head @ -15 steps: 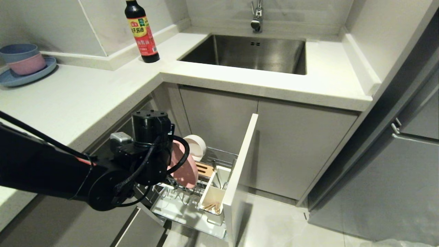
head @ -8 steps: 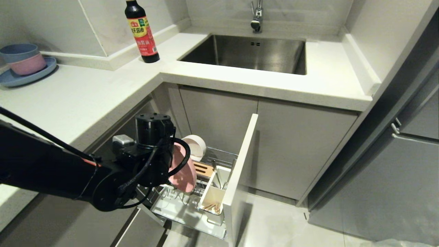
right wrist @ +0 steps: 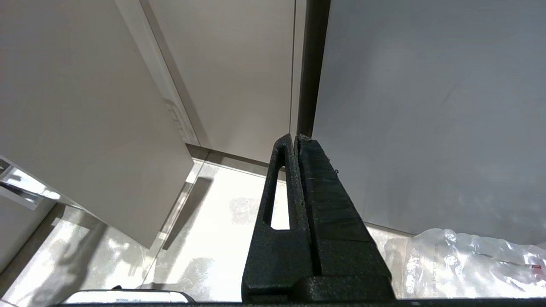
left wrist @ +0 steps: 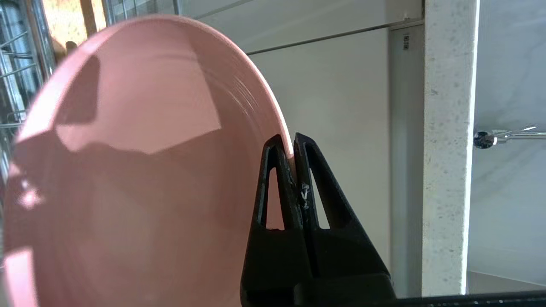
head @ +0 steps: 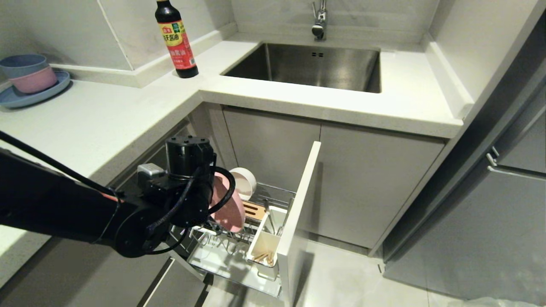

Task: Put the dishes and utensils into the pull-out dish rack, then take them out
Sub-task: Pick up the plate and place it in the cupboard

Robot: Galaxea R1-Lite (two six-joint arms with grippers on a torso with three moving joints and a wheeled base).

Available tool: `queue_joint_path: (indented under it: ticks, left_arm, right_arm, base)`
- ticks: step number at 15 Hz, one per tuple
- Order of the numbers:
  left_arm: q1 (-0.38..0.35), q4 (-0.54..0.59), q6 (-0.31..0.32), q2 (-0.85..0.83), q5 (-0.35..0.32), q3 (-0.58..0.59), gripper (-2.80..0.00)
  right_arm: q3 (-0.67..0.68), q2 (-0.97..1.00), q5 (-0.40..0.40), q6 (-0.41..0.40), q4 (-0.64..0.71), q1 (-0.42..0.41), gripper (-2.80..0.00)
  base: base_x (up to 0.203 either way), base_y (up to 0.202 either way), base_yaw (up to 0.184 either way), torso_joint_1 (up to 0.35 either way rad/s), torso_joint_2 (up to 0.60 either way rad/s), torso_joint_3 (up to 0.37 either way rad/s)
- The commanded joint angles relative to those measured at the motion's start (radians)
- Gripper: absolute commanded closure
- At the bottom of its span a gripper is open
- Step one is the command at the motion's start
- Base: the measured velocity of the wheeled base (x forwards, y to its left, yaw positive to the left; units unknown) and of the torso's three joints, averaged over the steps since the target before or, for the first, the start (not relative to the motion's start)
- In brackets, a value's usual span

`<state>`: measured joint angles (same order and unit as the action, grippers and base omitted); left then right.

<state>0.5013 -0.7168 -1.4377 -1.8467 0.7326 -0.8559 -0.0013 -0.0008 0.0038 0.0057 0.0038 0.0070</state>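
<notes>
Left gripper [left wrist: 293, 143] was clamped on the rim of the pink plate [left wrist: 128, 170], black wedge-shaped fingers [left wrist: 273, 179] pinching the thin edge between them. Plate was glossy, smooth, round, faint concentric ridges near the rim; held on edge, just above the pull-out dish rack [head: 239, 251]. Head view showed a large pink part of the plate [head: 230, 209] behind the bulky black wrist and looped cable; grip itself was visible only in the left wrist view. Rack: chrome wire basket over a white drip tray, slotted wooden strip [head: 254, 209], fixed to a flat grey cabinet front [head: 298, 204] pulled open. White rectangular utensil cup [head: 264, 243] at the near corner held light wooden chopsticks [head: 263, 257]; spoon I couldn't make out for sure. Cream-white round bowl [head: 244, 182] sat on edge at the rack's far end, just behind the plate. Right gripper [right wrist: 295, 137] hung over pale glossy floor tile beside matte grey cabinet panels, textured foam-like fingers [right wrist: 315, 183] pressed together on nothing; seen only in its own wrist view, with crinkled clear plastic [right wrist: 465, 260] nearby. Farther back: speckled white stone surface [head: 106, 123], stainless sink [head: 307, 66], dark sauce bottle [head: 175, 38], stacked blue and pink bowls [head: 27, 72] on a blue plate [head: 25, 97].
</notes>
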Motion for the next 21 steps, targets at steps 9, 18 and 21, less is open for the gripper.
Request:
queue_joint_path:
  ticks: [9,18,21]
  left_arm:
    - [-0.006,-0.046,-0.026,0.007,0.001,0.006,0.0]
    - [-0.006,-0.071,-0.041,-0.045,-0.005,0.007,0.0]
    - [-0.008,-0.075,-0.043,-0.059,-0.004,0.008,0.0]
  right_arm:
    - [0.0,-0.001,0.001,0.0,-0.001,0.001,0.0]
    - [0.0,0.001,0.0,0.0,0.0,0.001,0.0]
    - [0.0,0.001,0.001,0.0,-0.001,0.001,0.0]
  base:
    - [0.0,0.0,0.0,0.0,0.0,0.0]
    - [0.0,0.0,0.0,0.0,0.0,0.0]
    - [0.0,0.0,0.0,0.0,0.0,0.0]
